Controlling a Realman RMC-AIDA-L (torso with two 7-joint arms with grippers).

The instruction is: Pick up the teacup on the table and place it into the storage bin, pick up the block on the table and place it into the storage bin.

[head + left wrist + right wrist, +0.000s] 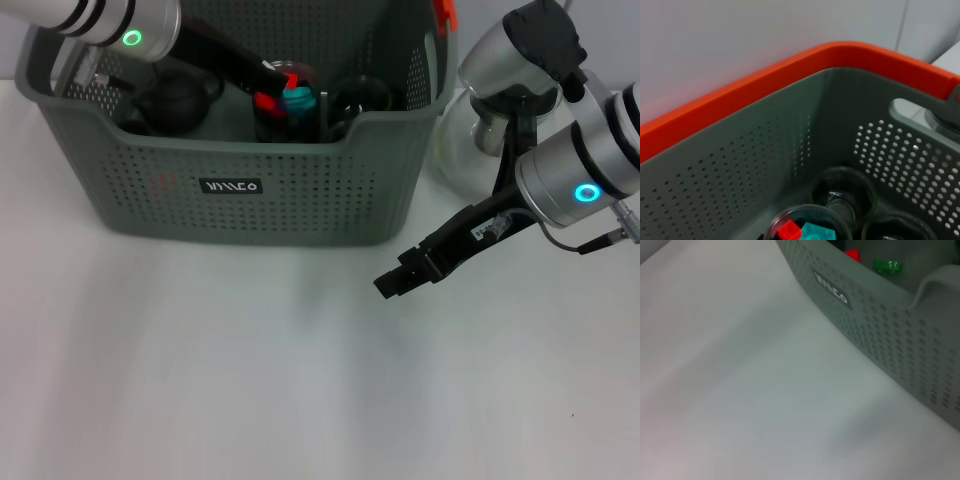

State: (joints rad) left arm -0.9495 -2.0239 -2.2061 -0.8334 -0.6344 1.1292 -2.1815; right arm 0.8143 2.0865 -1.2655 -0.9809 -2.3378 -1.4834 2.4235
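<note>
The grey storage bin stands at the back of the white table, its label facing me. My left gripper reaches down into it from the upper left. Just below it a glass teacup rests in the bin, holding a red block and a teal block. The left wrist view looks into the bin at this teacup with the red block and teal block. My right gripper hovers over the bare table, right of the bin's front corner.
More glass cups and a dark round object lie in the bin. A glass teapot stands right of the bin, behind my right arm. The bin's handle is orange.
</note>
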